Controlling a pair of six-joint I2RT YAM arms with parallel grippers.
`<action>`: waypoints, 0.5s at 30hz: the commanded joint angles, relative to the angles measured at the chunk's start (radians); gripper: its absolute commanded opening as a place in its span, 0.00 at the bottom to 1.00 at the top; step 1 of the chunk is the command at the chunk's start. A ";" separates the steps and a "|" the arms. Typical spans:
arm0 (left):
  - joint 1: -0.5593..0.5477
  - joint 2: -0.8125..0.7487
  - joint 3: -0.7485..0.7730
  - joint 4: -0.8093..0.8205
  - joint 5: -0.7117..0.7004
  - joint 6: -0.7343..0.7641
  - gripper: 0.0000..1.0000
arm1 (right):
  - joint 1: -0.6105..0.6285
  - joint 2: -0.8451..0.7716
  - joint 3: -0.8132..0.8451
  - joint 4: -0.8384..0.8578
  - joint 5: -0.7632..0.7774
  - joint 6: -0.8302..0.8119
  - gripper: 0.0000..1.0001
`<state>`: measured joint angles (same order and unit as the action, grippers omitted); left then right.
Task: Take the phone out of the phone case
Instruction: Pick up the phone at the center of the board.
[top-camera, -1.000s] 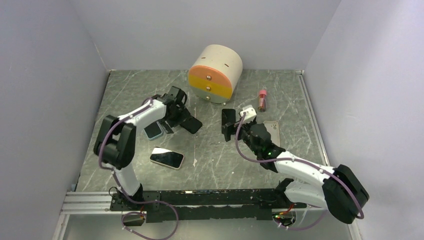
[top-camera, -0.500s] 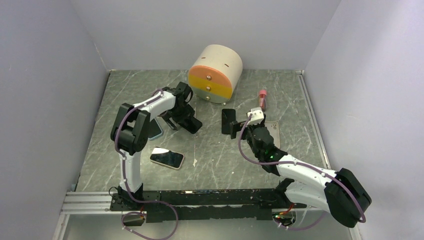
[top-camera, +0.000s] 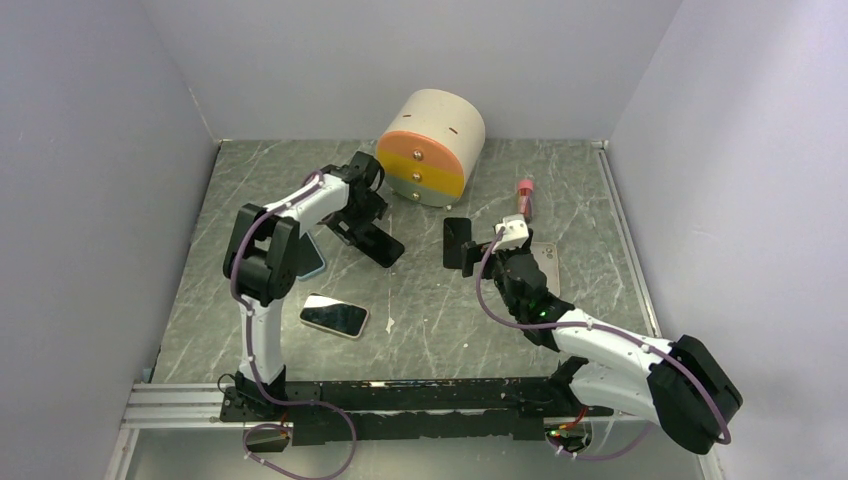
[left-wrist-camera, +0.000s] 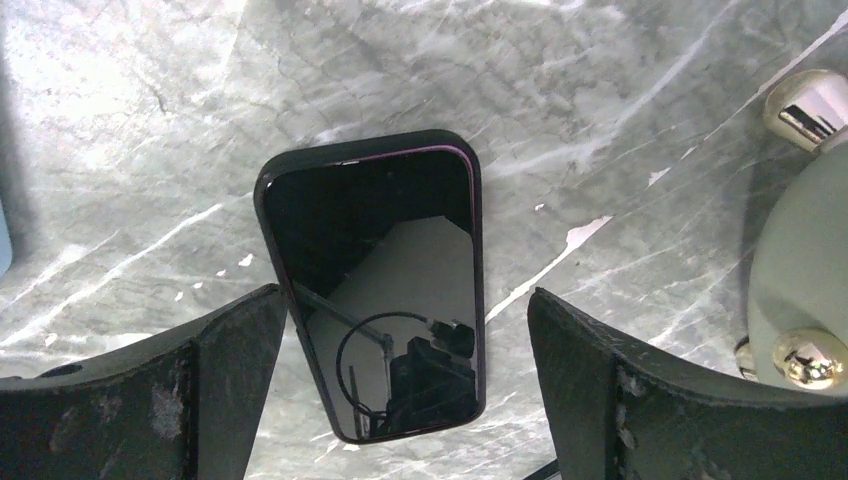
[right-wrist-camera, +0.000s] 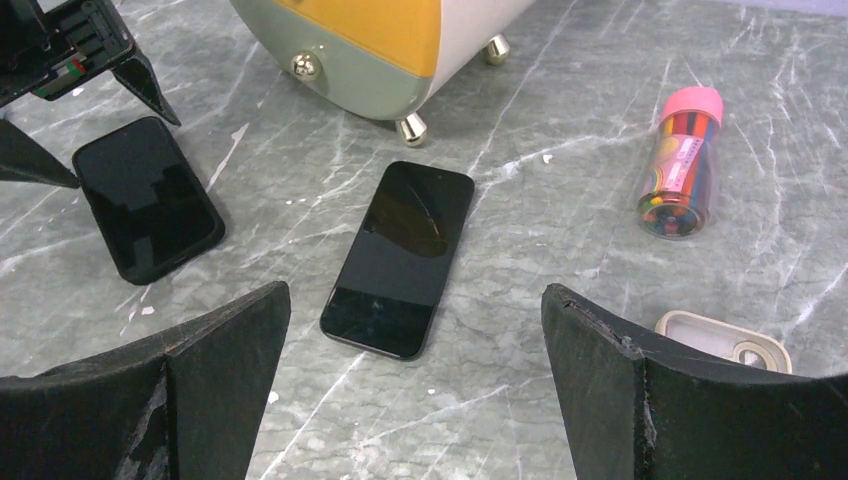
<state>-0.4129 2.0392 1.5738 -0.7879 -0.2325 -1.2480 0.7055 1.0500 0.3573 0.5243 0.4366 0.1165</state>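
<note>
Nearby, a drawer unit (top-camera: 430, 140) stands near the cased phone (left-wrist-camera: 375, 290).

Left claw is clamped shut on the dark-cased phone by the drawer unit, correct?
Not clamped: the left claw stands open, fingers spread to either side of the dark-cased phone, as the left wrist view shows. The phone is by the drawer unit.

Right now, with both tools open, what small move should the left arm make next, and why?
Probably lower the left tool straight down onto the cased phone. Its jaws stand open on either side of the phone's long edges, apparently above it, and nothing is held yet, so descending to grip the case seems the natural step.
</note>
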 joint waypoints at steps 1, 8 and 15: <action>0.008 0.041 0.055 -0.008 -0.028 -0.011 0.95 | -0.002 0.004 0.012 0.037 0.013 0.008 0.99; 0.008 0.091 0.116 -0.118 -0.034 -0.013 0.95 | -0.002 0.008 0.015 0.035 0.009 0.009 0.99; 0.008 0.087 0.132 -0.169 -0.031 -0.019 0.95 | -0.003 0.008 0.018 0.024 0.020 0.009 0.99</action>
<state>-0.4084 2.1166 1.6726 -0.8692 -0.2348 -1.2507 0.7055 1.0607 0.3573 0.5228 0.4374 0.1162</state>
